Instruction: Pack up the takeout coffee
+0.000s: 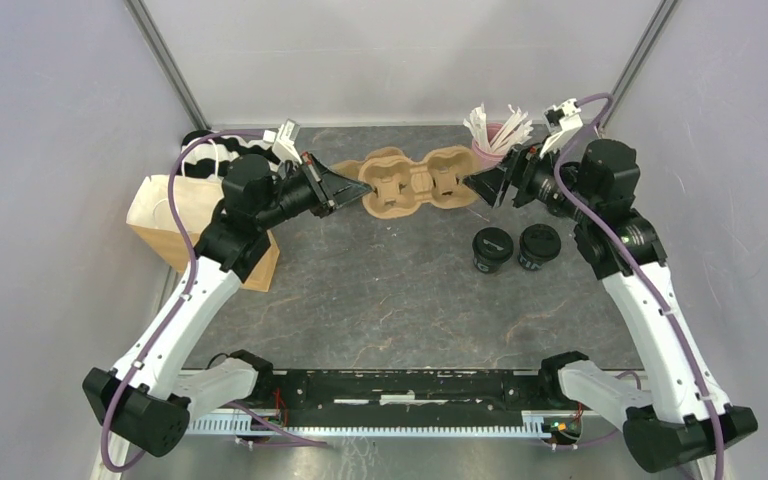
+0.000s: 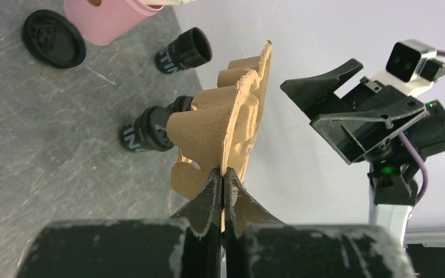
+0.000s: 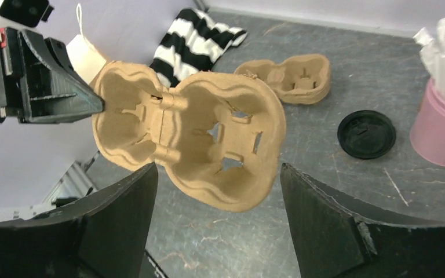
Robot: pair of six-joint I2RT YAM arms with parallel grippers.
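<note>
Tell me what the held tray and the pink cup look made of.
The held tray looks like moulded paper pulp: matte tan, fibrous, rough edges. The pink cup is probably plastic: smooth, even wall, though coated paper is possible.

lab enclosure, plain walls (image 1: 400, 50), metal frame posts (image 1: 167, 62)

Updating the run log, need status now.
Left gripper shut on carrier tray rim, tray aloft. Right gripper open at its other end. Cups on the table, unpacked. Loose lid, second tray lie beyond.
</note>
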